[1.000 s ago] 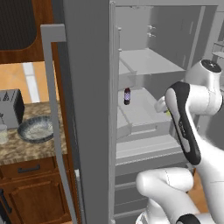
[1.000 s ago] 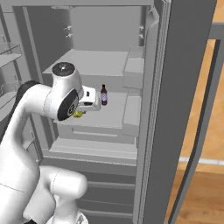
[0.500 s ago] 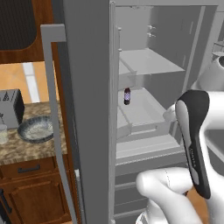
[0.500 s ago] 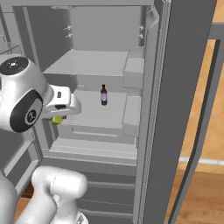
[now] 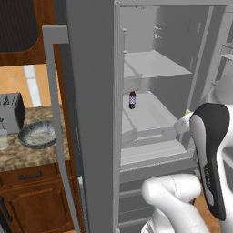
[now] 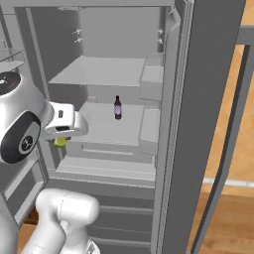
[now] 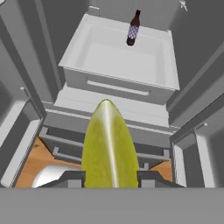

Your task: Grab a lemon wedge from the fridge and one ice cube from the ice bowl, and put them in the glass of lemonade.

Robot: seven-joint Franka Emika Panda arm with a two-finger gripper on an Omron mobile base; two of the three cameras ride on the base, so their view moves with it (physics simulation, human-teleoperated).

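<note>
Fridge (image 5: pixel 95 136) standing open, grey shelves and drawers bare except for one small dark bottle (image 5: pixel 132 100) on the middle shelf. White arm pulled back from the shelves compared with a second ago, now out in front of the opening on the right side. To the left, a stone-topped bench (image 5: pixel 27 157) with the toaster (image 5: pixel 11 113) at the far edge, the ice bowl (image 5: pixel 38 133) beside it, and the glass (image 5: pixel 3 139) at the very left edge, near the bowl.

End effector (image 6: pixel 60 141) partly closed on the lemon wedge (image 7: pixel 109 148), fingers pinching the yellow-green wedge from both sides, tip pointing away from the hand. Wedge also visible as a small green spot under the wrist (image 6: pixel 60 142) and a pale sliver by the forearm (image 5: pixel 187 112).

Meaning for the task, as a judgement: wedge lifted clear of the fridge, first pickup done. Remaining: carry left to the glass, drop it in, then fetch one ice cube from the bowl. Main risk: the slim wedge slipping during the swing.
</note>
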